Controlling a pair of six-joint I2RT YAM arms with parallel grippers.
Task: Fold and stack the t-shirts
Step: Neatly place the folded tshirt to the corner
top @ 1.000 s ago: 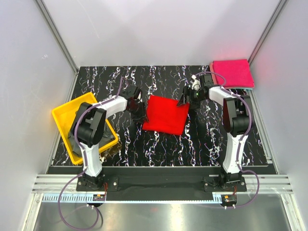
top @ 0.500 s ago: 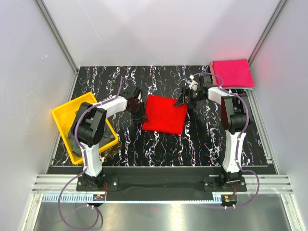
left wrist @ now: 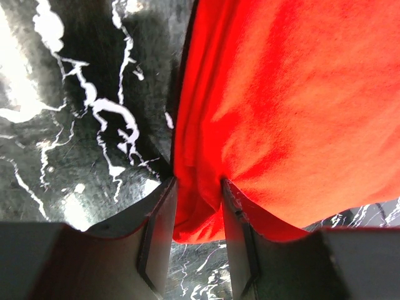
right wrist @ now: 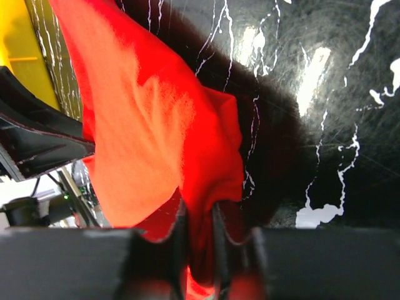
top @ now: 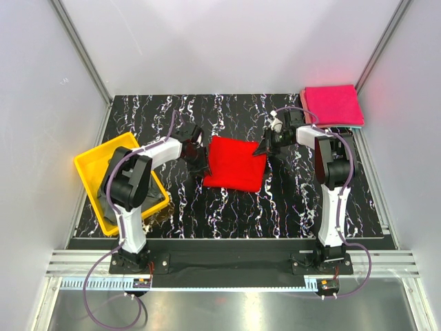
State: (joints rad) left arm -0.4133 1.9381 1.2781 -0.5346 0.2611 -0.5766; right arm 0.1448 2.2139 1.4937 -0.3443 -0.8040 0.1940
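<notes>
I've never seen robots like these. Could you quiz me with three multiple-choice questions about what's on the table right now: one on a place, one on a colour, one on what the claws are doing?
1. The pink stack lies: A. at the far right corner of the table; B. in a tray; C. between the arm bases.
2. The middle shirt is: A. dark grey; B. bright red; C. white.
3. The left gripper and the right gripper are: A. both open in the air; B. both around the edge of the middle shirt; C. both resting on the pink stack.
Answers: 1 A, the top view shows it at that corner. 2 B, every view shows it red. 3 B, each wrist view shows cloth between the fingers.
</notes>
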